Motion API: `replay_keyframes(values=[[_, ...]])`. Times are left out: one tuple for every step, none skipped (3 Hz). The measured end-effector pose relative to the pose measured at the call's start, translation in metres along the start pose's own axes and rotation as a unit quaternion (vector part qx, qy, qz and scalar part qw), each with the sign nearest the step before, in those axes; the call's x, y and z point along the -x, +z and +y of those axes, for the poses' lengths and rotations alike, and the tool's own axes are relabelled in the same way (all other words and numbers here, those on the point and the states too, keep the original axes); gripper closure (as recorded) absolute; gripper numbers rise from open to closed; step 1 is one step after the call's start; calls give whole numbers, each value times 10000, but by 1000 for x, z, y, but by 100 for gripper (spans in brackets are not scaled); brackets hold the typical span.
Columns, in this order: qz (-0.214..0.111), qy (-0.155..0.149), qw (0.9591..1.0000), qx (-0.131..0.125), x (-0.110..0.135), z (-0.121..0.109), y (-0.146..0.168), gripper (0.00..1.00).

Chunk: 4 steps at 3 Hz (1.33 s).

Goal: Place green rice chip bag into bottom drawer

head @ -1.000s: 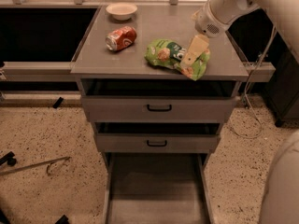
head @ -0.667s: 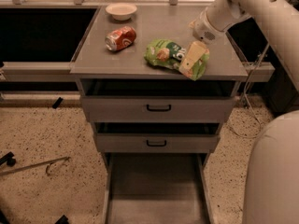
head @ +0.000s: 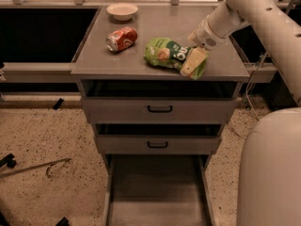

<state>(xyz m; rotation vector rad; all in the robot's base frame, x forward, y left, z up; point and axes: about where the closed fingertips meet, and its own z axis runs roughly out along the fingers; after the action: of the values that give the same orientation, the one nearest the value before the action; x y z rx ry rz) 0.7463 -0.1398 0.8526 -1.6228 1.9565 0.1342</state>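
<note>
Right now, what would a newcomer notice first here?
The green bag on the cabinet top, with the pincer at its right end. Left of it lies a red can on its side, with a bowl farther back. Below, the bottom drawer stands pulled out.

Gripper [head: 194,63] seemingly on bag [head: 165,53], right of can [head: 121,38].

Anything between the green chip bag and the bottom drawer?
The two upper drawers. The claw is on the green rice chip bag at the right front of the cabinet top; the bottom drawer is pulled out below, beyond the upper drawer fronts. The soda can lies left.
</note>
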Motion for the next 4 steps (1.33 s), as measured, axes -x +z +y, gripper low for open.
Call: replay_keyframes(values=[[0,0,10000,0,0,0,0,42],[0,-6,9999,-140,3,8,-14,65],[-153,-10,9980,-611,13,27,-57,89],[-417,-170,9974,-566,34,61,-80,100]])
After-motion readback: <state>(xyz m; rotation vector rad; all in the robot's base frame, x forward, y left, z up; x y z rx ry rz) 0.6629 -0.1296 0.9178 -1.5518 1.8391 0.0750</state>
